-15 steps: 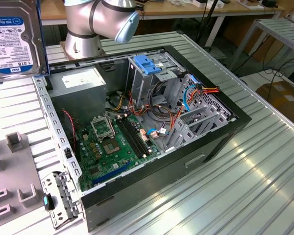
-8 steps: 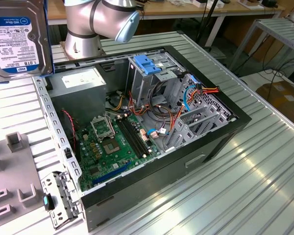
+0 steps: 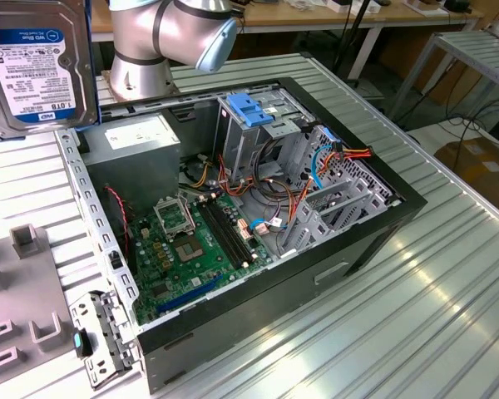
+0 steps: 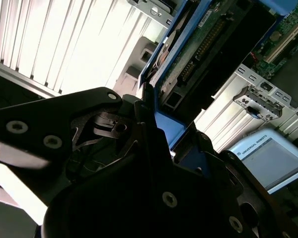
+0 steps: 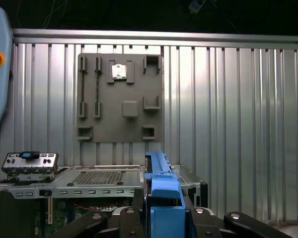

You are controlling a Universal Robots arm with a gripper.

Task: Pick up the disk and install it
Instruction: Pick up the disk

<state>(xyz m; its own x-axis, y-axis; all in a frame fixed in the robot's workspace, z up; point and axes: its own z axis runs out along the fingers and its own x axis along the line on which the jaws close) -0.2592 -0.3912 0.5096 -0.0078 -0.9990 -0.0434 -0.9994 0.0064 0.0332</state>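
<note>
Hand (image 5: 161, 201) state: closed on the disk (image 5: 161, 176), a flat rectangular silver-metal hard drive with blue plastic side rails. In the first wrist view we saw the disk edge-on. One blue rail stood up between the black jaws, which pressed in on it from both sides. In the second wrist view the hand (image 4: 161, 124) gripped the same blue rail, and the disk (image 4: 203, 49) turned its green circuit-board underside to the camera.

In the exterior view the disk (image 3: 37, 62) hung at the upper corner on the exterior view's left, white label with blue band facing the camera. The frame cut off its top and left edges. It was lifted off the ribbed aluminium surface (image 3: 416, 316) and well apart from the open black computer case (image 3: 233, 324).

The case lay on its side with the open face up. Inside we noted:
- a grey power-supply box (image 3: 137, 141) in the far corner
- a green motherboard (image 3: 191, 245) on the floor of the case
- a bare-metal drive cage (image 3: 266, 154) topped by a light-blue plastic bracket (image 3: 248, 108)
- orange, red and blue cables (image 3: 333, 158) just beside the cage, on the exterior view's right

The silver-grey robot arm (image 3: 170, 33) stood behind the case. A grey moulded fixture plate (image 3: 17, 324) lay near the case, on the exterior view's left. A wide stretch of surface lay open on the exterior view's right of the case.
</note>
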